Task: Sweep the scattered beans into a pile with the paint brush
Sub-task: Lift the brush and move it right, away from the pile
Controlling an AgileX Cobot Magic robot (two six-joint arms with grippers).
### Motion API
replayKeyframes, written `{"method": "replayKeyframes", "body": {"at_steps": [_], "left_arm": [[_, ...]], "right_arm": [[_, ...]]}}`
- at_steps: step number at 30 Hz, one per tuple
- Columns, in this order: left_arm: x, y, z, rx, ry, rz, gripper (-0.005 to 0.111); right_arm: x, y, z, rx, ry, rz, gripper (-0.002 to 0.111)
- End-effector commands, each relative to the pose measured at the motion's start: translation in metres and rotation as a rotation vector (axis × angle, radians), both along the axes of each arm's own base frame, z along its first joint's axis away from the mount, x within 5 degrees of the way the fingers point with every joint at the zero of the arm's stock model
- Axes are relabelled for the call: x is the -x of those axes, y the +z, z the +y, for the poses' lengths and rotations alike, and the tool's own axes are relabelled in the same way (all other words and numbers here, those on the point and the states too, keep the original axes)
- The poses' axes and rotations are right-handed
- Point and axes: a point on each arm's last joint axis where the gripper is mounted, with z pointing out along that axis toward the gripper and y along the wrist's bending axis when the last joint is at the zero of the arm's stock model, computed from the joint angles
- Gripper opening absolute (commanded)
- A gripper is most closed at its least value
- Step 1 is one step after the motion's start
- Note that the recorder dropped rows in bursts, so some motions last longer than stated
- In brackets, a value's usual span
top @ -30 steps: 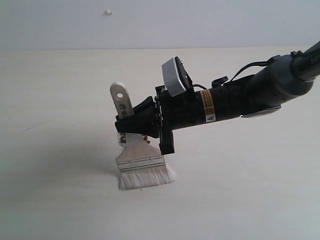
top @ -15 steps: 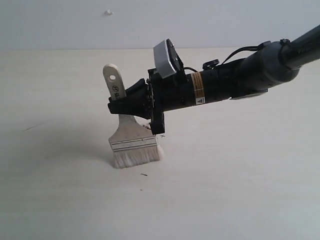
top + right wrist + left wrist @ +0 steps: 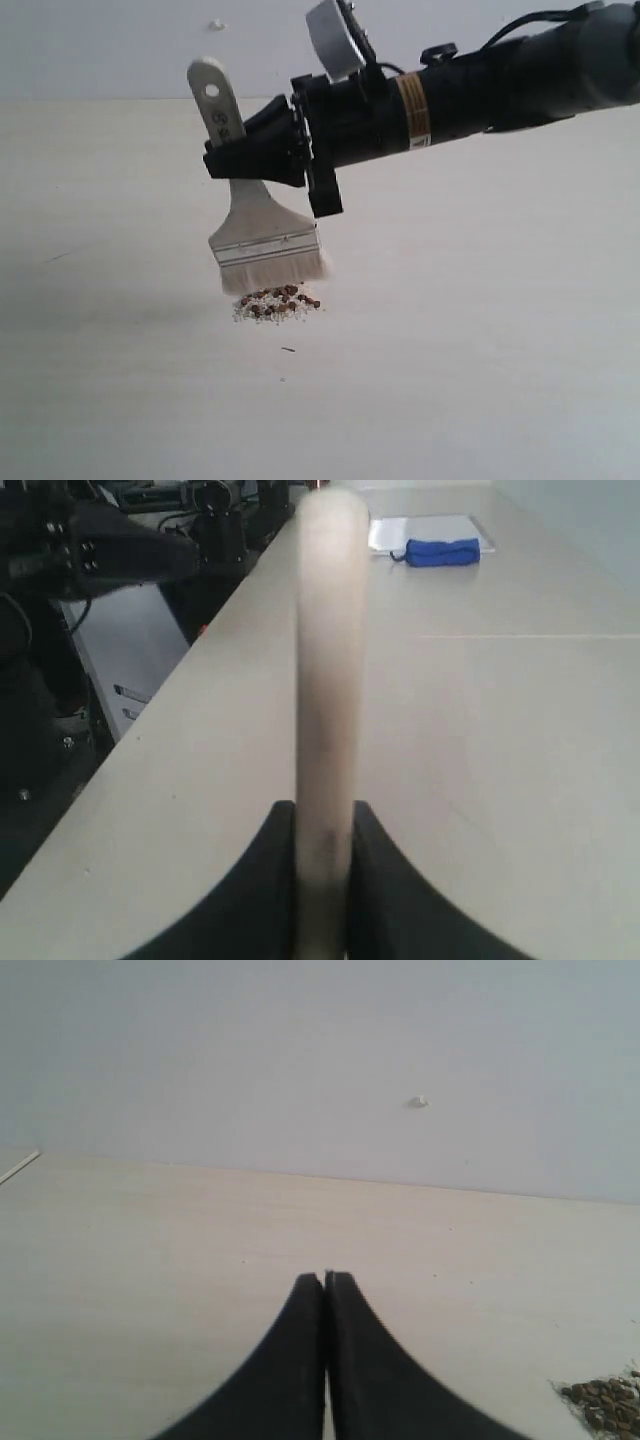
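Note:
The reddish-brown beans lie in one small pile (image 3: pixel 278 301) on the pale table, mixed with pale crumbs. The same pile (image 3: pixel 603 1402) shows at the edge of the left wrist view. Just above it hangs the paint brush (image 3: pixel 262 235), bristles down and clear of the table, its handle with the hole pointing up. My right gripper (image 3: pixel 240 158) is shut on the brush handle (image 3: pixel 325 680), which runs out between both fingers in the right wrist view. My left gripper (image 3: pixel 326 1278) is shut with nothing in it, well above bare table to the side of the pile.
A tiny dark speck (image 3: pixel 288 349) lies just in front of the pile. A blue object (image 3: pixel 435 552) and a white sheet (image 3: pixel 425 530) sit far down the table. A dark equipment stand (image 3: pixel 90 570) is beyond the table edge. A pale wall rises behind the table.
My right arm has lifted the brush up and slightly left. Its bristles left the table, uncovering the pile of beans beneath.

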Motion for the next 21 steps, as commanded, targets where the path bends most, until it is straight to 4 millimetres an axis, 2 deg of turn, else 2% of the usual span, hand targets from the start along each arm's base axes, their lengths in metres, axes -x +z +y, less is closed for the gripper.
{"method": "replayKeyframes", "body": {"at_steps": [1,3,6,11,14,18,21], "left_arm": [[0.001,0.001,0.0,0.004,-0.001,-0.006,0.0],[0.001,0.001,0.0,0.004,-0.001,-0.006,0.0],[0.001,0.001,0.0,0.004,-0.001,-0.006,0.0],[0.001,0.001,0.0,0.004,-0.001,-0.006,0.0],[0.001,0.001,0.0,0.004,-0.001,-0.006,0.0],[0.001,0.001,0.0,0.004,-0.001,-0.006,0.0],[0.001,0.001,0.0,0.004,-0.001,-0.006,0.0]], "right_arm": [[0.003,0.047,-0.008,0.007,-0.111,-0.022,0.0],[-0.003,0.057,-0.013,0.06,-0.256,-0.015,0.0],[-0.014,0.062,-0.021,0.128,-0.475,0.029,0.0],[-0.031,0.057,-0.031,0.203,-0.765,0.07,0.0],[-0.036,0.051,-0.029,0.296,-0.933,0.0,0.0],[-0.035,0.034,-0.015,0.407,-0.858,-0.163,0.0],[-0.039,0.015,-0.01,0.444,-0.807,-0.201,0.0]]}}
